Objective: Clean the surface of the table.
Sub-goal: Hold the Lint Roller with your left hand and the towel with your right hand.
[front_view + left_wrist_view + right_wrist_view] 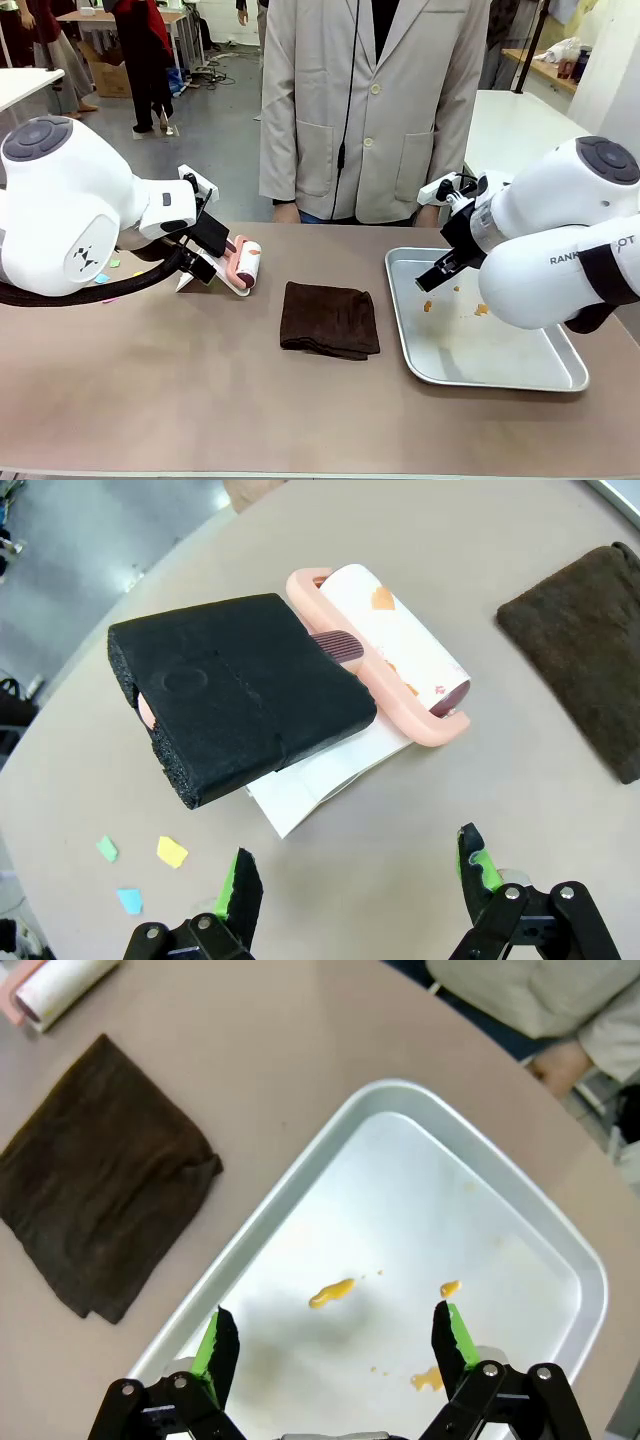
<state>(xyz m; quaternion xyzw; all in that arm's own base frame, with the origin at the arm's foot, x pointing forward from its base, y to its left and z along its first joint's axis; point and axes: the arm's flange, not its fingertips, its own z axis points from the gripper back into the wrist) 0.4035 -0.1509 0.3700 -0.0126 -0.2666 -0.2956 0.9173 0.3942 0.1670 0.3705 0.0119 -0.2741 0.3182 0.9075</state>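
Observation:
The taupe-brown table (pixel 200 400) carries a pink-framed lint roller (pixel 245 265) at the left and a folded dark brown cloth (pixel 330 318) in the middle. My left gripper (pixel 212 262) hovers open just short of the roller. In the left wrist view the gripper (pixel 360 875) is open above bare tabletop, and the lint roller (pixel 390 655) lies beyond, with a black foam block (pixel 240 705) over its handle and a white sheet (pixel 320 780) beneath. My right gripper (pixel 437 275) hangs open over a silver tray (pixel 500 372). Below the open right gripper (pixel 335 1345) the tray floor shows orange smears (pixel 332 1292).
Small coloured paper scraps (pixel 170 852) lie on the table (pixel 560 810) near my left gripper, also at the far left edge (pixel 103 278). A person in a pale coat (pixel 370 110) stands at the far side, a hand (pixel 565 1060) near the tray (pixel 300 1200). The brown cloth (pixel 100 1175) lies beside the tray.

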